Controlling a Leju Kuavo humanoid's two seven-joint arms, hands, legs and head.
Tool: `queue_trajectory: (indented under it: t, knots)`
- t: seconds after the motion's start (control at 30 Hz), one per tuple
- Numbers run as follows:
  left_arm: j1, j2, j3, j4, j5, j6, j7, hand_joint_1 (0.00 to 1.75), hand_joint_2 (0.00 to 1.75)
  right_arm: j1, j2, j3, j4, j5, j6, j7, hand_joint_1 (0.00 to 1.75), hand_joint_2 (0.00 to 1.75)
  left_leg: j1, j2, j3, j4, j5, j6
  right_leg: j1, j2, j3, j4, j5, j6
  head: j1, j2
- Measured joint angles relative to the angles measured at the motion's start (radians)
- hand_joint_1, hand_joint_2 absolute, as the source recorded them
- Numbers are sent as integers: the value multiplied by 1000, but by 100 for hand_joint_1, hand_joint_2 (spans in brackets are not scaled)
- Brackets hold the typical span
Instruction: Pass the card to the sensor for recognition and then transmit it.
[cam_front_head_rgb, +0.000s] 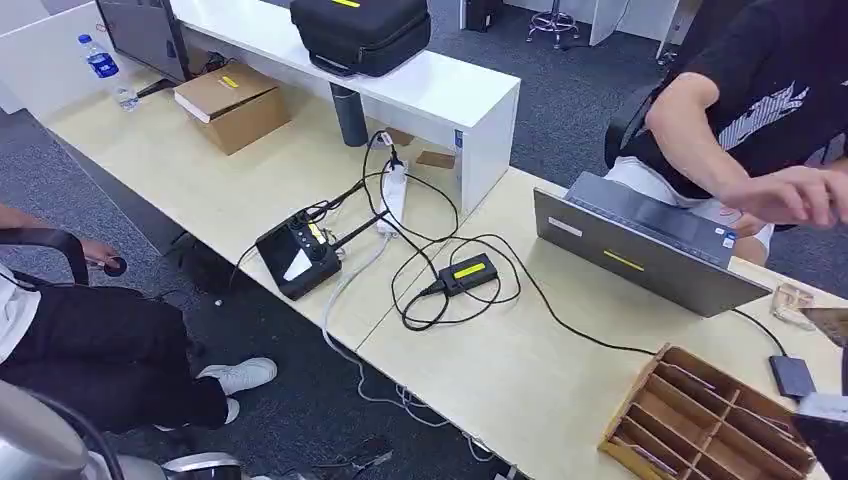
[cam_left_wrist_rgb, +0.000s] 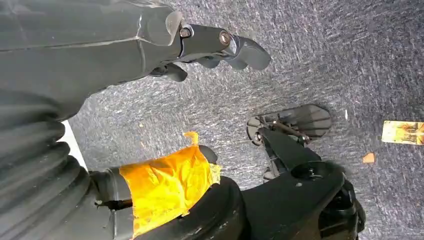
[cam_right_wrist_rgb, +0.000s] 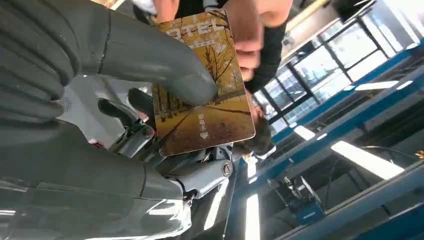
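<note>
- Upper left of the head view: a bottle (cam_front_head_rgb: 101, 62) and a cardboard box (cam_front_head_rgb: 232, 103) stand on the desk (cam_front_head_rgb: 530, 370).
- Centre: a black controller (cam_front_head_rgb: 300, 251) lies at the desk edge, a small black box with a yellow label (cam_front_head_rgb: 468, 273) among looped cables.
- Right: a grey laptop (cam_front_head_rgb: 640, 250), a wooden divider tray (cam_front_head_rgb: 705, 420) at lower right, and a person's hand (cam_front_head_rgb: 795, 195) reaching in at the edge.
- Left hand (cam_left_wrist_rgb: 220, 47) hangs over grey carpet, fingers extended, holding nothing.
- Right hand (cam_right_wrist_rgb: 125, 85) pinches the card (cam_right_wrist_rgb: 205, 95) under its thumb (a yellow tree-lined photo, "OTEL" printed on it); a person's fingers (cam_right_wrist_rgb: 247, 40) are near the card's far end.
</note>
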Motion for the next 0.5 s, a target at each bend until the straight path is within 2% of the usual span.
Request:
queue_trajectory:
  t: [0.33, 0.5]
  knots:
    - [46, -2, 42, 0, 26, 5, -58, 0, 175, 197, -60, -77, -138, -56, -37, -42, 175, 175, 0, 1, -1, 0, 0, 0, 0, 0, -1, -1, 0, 0, 0, 0]
    - [49, -6, 55, 1, 38, 6, -72, 0, 175, 262, -77, -118, -170, -72, -39, -30, 175, 175, 0, -1, -1, 0, 0, 0, 0, -1, -1, -1, 0, 0, 0, 0]
